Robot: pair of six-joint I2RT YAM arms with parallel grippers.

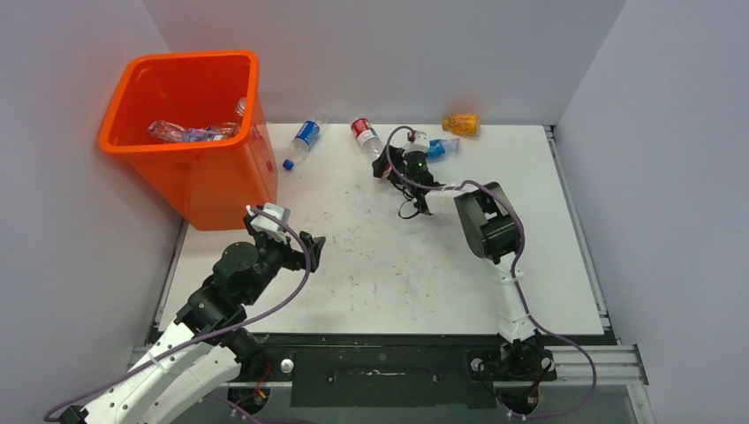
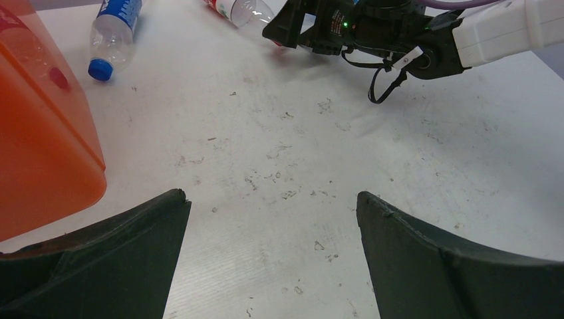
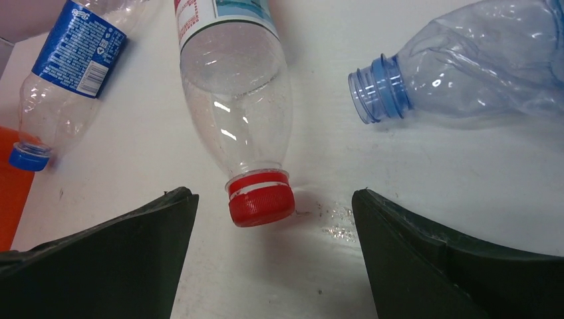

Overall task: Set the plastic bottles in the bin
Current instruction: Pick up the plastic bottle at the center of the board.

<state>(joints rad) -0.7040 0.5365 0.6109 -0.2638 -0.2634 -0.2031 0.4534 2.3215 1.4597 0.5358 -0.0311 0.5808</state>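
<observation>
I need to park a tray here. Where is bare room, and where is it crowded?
Bare: the table's wide middle between the left arm and right arm, and the right strip beyond the right arm. Crowded: the far edge, from the bin past the blue-labelled bottle, red-capped bottle, crushed blue bottle and orange bottle, with the right arm's open jaws there.

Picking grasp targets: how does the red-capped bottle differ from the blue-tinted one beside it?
The red-capped bottle is capped; the blue-tinted bottle has an open neck. The red-capped bottle is clear and undented; the blue-tinted bottle is crumpled. The red-capped bottle's neck points toward the right wrist camera; the blue-tinted bottle's points left in its view. Both lie sideways on the table.
</observation>
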